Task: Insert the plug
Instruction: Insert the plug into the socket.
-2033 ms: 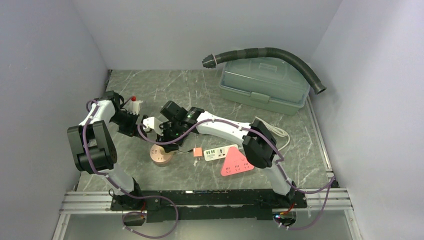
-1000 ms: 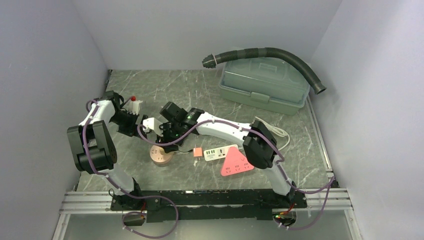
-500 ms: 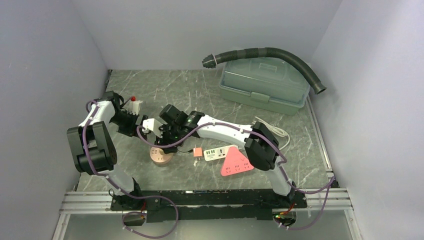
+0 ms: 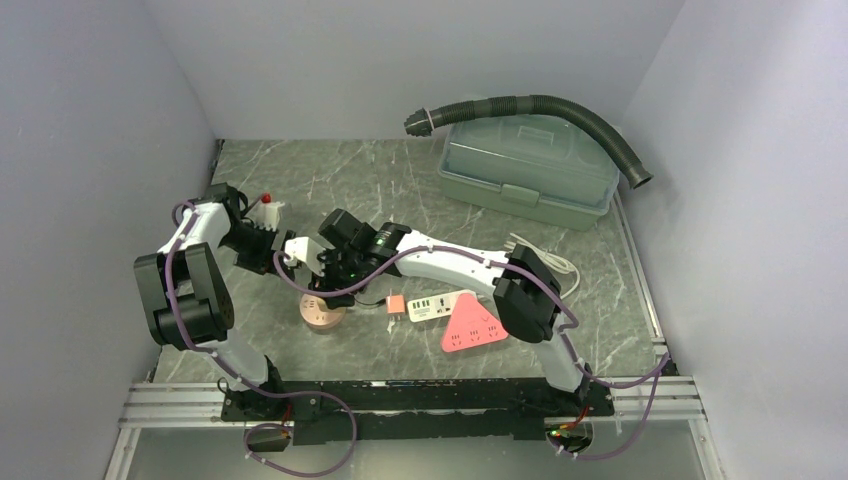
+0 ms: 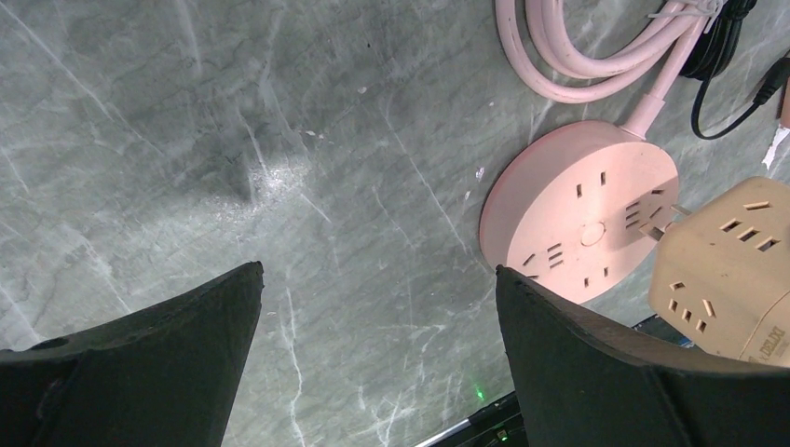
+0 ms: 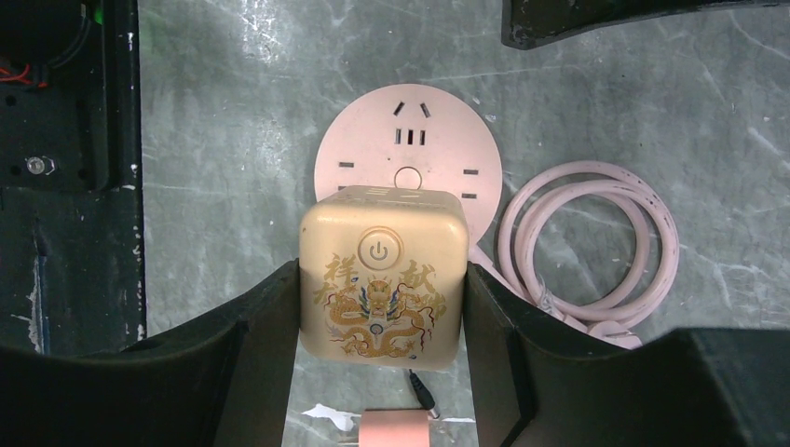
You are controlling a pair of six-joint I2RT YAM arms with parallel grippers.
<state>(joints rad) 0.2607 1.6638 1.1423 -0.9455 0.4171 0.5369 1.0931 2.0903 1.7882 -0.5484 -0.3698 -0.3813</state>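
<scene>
Overhead view of a grey marbled worktop with two robot arms reaching in from the near edge. The right gripper stretches across to the near left part of the worktop, its jaws pinching a beige cube plug by two opposite sides. The cube's upper face bears a round power button and a gold dragon design. It hangs directly over a round pink socket disc that lies flat on the worktop, and it covers the part of the disc nearest the right arm's wrist. From the left wrist camera the cube sits tilted at the disc's edge, and what look like its prongs show just above the disc's face. Whether they touch the disc cannot be told. A pink cable lies coiled just beside the disc. The left gripper hovers over bare worktop just to the far left of the disc, its jaws spread wide and holding nothing. To the right of the disc lie a small orange-pink adapter, a white power strip and a pink triangular power strip, close together. At the far right stands a closed pale green toolbox, with a black ribbed hose arching over its lid.
</scene>
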